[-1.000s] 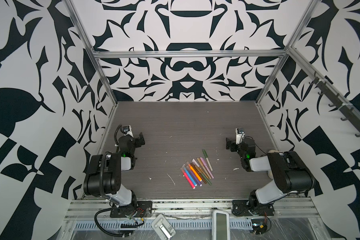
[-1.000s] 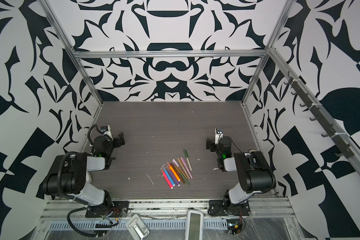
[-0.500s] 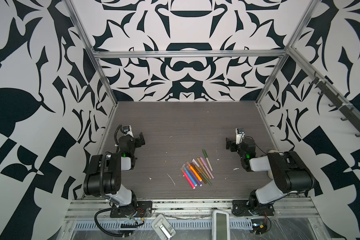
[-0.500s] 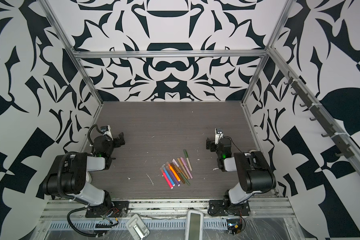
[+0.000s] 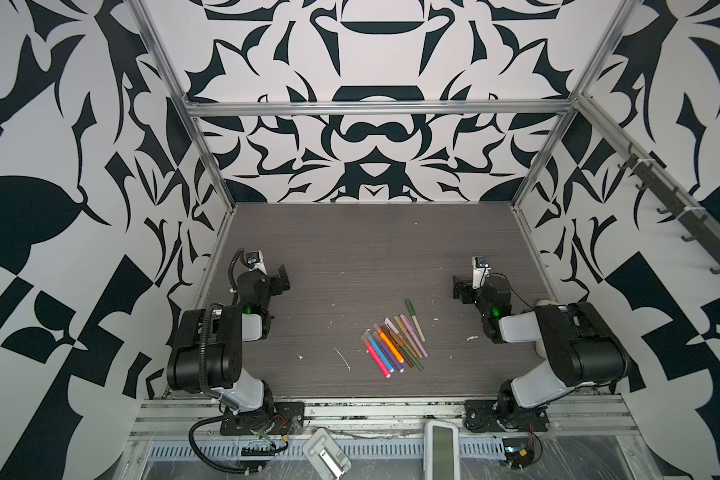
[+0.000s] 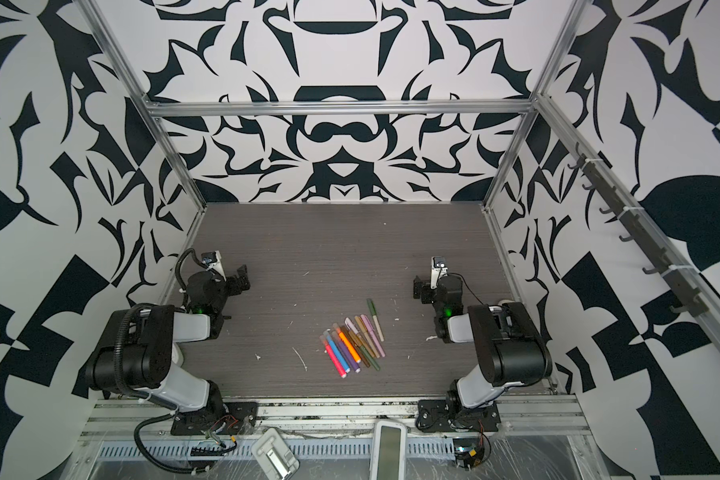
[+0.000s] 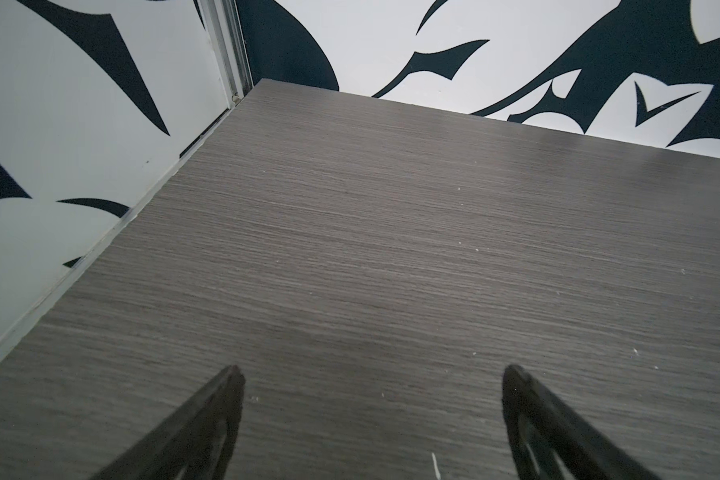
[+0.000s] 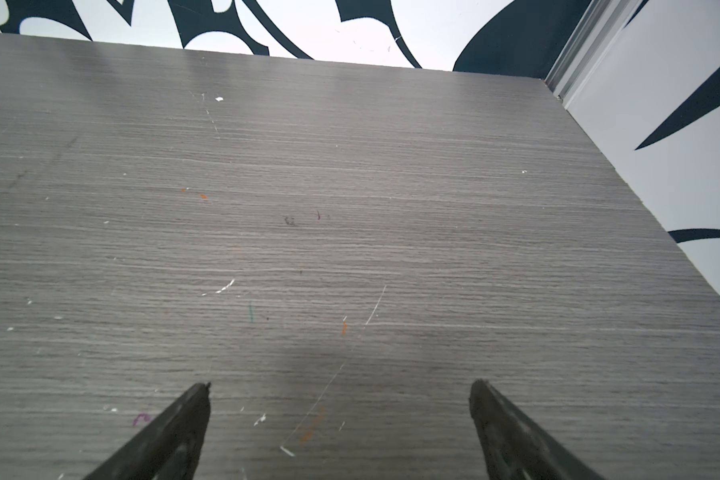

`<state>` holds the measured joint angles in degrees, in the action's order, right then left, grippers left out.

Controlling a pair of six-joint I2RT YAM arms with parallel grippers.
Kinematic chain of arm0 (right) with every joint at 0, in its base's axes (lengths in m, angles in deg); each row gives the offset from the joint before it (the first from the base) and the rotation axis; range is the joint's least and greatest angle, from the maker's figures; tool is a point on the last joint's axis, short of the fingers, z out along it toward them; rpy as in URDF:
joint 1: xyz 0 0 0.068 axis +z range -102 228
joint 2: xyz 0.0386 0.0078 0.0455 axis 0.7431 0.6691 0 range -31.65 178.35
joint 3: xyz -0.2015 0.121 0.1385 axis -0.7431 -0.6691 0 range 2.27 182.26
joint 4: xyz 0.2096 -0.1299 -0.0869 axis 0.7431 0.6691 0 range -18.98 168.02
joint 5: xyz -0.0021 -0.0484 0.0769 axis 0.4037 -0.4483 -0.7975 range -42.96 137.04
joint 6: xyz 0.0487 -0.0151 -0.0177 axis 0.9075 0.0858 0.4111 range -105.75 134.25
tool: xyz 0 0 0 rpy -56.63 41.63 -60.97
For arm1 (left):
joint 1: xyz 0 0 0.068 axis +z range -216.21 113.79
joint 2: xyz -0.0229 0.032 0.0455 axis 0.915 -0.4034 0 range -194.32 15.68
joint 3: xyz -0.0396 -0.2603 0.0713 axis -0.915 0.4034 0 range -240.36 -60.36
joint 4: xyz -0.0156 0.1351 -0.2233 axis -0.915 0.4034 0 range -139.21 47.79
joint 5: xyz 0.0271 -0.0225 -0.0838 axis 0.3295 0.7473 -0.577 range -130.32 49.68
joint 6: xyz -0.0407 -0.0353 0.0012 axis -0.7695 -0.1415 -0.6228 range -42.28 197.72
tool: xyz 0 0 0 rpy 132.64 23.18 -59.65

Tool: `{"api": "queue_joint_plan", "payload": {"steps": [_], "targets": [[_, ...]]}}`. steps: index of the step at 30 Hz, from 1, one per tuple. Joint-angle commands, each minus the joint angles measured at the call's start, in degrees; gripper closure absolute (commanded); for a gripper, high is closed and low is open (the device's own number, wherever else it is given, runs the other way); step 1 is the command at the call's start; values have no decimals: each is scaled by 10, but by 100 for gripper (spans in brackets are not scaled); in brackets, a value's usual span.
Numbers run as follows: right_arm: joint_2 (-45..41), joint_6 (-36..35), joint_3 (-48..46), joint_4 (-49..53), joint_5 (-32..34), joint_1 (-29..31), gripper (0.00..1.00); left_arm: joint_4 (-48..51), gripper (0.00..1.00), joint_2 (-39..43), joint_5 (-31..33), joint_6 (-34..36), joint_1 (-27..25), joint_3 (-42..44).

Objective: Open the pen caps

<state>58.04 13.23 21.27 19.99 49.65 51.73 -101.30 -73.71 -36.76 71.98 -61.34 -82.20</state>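
Evidently nothing shifts: left gripper (image 5: 282, 277) and right gripper (image 5: 458, 286) stay spread, empty. The pens (image 5: 395, 338) at six o'clock lie untouched, so uncapping hasn't begun.

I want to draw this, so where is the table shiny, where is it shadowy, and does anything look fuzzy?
Right wrist view: the table shines pale near the far wall; a soft shadow lies ahead of the right gripper. Left wrist view: a fainter shadow ahead of the left gripper, its dark edges slightly fuzzy. Both top views: even light, pens small but sharp.
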Motion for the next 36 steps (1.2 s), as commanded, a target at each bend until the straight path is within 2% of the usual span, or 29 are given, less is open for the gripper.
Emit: {"api": "queue_joint_plan", "payload": {"steps": [1,3,5,6,7,8,10,11,12,14,17,19,21,24,26,30,32,34,36], "targets": [[-7,12,15,-10,25,0,0,-2,1,-1,-3,1,3,-1],[-10,17,13,-12,33,0,0,-11,1,3,20,-4,2,3],[-54,7,16,27,23,5,0,12,1,61,106,-24,-13,15],[-101,9,37,114,20,14,0,55,1,124,136,-13,-33,18],[-148,43,78,239,23,19,0,111,1,202,169,-12,-57,11],[-177,57,121,338,9,20,0,160,1,257,194,-64,-72,1],[-209,144,207,517,-2,20,0,295,1,374,176,-243,-80,-31],[-215,180,228,557,-20,20,0,297,1,399,138,-277,-88,-28],[-220,212,248,609,-36,19,0,258,1,412,99,-290,-109,-12],[-223,258,260,661,-87,19,0,224,1,405,107,-286,-181,7],[-224,310,245,688,-207,18,0,292,1,352,152,-215,-296,-27],[-255,365,193,622,-281,18,0,321,1,308,189,-188,-351,-48],[-298,422,137,565,-295,18,0,317,1,293,189,-161,-380,-57],[-360,478,87,533,-280,19,0,345,1,278,176,-148,-387,-79],[-380,488,70,533,-280,21,0,368,1,265,183,-149,-387,-95],[-375,466,53,589,-252,35,0,371,1,248,151,-144,-387,-111],[-373,444,63,632,-228,52,0,380,1,240,159,-147,-387,-117],[-372,416,89,687,-178,90,0,389,1,236,175,-142,-387,-124],[-360,387,141,752,-96,166,0,385,1,236,187,-148,-386,-122]]}}
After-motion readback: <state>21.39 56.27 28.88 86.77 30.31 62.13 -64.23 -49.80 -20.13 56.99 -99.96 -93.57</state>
